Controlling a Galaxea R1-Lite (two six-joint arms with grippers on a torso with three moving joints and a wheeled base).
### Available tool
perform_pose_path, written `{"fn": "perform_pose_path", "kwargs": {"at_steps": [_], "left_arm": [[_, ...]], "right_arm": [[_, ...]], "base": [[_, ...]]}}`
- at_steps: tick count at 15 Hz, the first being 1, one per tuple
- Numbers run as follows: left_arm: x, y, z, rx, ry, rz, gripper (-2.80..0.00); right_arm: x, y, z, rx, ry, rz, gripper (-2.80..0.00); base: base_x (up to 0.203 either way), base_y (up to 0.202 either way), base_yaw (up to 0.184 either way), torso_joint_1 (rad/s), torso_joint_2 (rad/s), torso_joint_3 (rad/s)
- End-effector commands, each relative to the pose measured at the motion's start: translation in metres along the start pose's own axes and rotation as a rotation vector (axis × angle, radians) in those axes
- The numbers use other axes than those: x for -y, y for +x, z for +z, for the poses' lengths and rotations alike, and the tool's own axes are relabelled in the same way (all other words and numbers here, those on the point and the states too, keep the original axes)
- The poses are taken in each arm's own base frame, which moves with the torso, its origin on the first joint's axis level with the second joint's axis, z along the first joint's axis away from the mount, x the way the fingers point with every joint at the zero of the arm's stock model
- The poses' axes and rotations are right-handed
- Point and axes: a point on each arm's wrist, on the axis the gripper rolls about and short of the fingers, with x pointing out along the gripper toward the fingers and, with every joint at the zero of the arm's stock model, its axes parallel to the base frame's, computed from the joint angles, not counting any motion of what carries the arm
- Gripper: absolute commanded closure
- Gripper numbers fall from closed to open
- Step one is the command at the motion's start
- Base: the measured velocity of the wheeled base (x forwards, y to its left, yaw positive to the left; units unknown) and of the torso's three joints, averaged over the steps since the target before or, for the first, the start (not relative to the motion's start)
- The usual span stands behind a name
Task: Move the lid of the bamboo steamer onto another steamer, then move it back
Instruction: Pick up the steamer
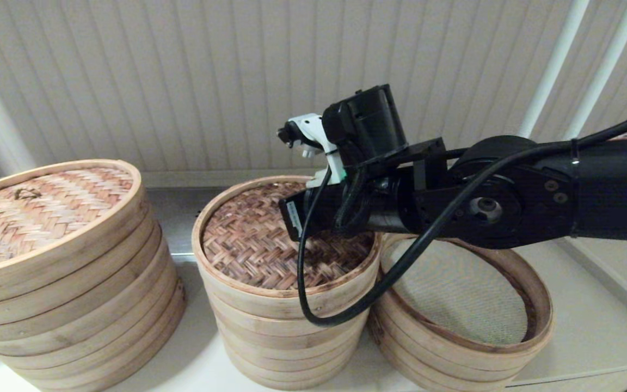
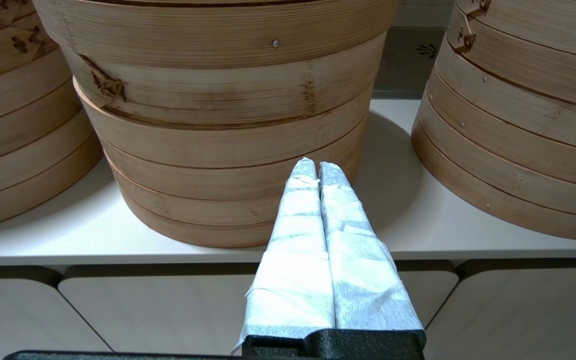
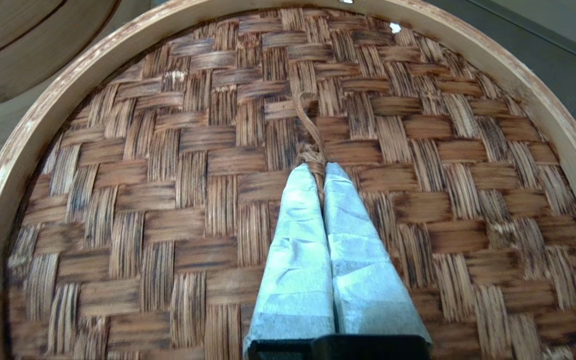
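Bamboo steamer lid (image 3: 178, 200) loop pinched by right pincer (image 3: 319, 172).

The white counter (image 1: 575, 305) carries 3 bamboo steamer stacks: wide (image 1: 74, 305), middle (image 1: 286, 332), shortest (image 1: 455, 348).

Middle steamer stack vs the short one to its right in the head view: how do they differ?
The middle stack is taller and paler; the short steamer is lower, with a darker, worn rim. The middle stack is covered by the dark woven lid, where the right pincer is shut on a small cord loop; the short steamer is open, showing its grey-green mesh liner. Both are round bamboo tiers on the same white shelf.
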Motion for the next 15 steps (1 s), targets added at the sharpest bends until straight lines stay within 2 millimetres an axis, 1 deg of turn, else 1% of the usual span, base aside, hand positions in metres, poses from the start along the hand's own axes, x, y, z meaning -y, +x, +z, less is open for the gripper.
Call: {"fn": "perform_pose_path", "kwargs": {"at_steps": [1, 4, 9, 15], "left_arm": [[0.0, 0.0, 0.0, 0.001, 0.0, 0.001, 0.0], [0.0, 0.0, 0.0, 0.001, 0.0, 0.001, 0.0], [0.0, 0.0, 0.0, 0.001, -0.002, 0.001, 0.0], [0.0, 0.0, 0.0, 0.001, -0.002, 0.001, 0.0]], "right_arm": [[0.001, -0.01, 0.007, 0.029, 0.003, 0.0, 0.0], [0.002, -0.016, 0.011, 0.042, 0.006, -0.001, 0.0], [0.002, -0.02, 0.015, 0.06, 0.009, -0.021, 0.0], [0.011, -0.044, 0.025, 0.113, -0.004, -0.034, 0.0]], "base": [[0.0, 0.0, 0.0, 0.0, 0.0, 0.0], [0.0, 0.0, 0.0, 0.0, 0.0, 0.0], [0.0, 0.0, 0.0, 0.0, 0.0, 0.0], [0.0, 0.0, 0.0, 0.0, 0.0, 0.0]]}}
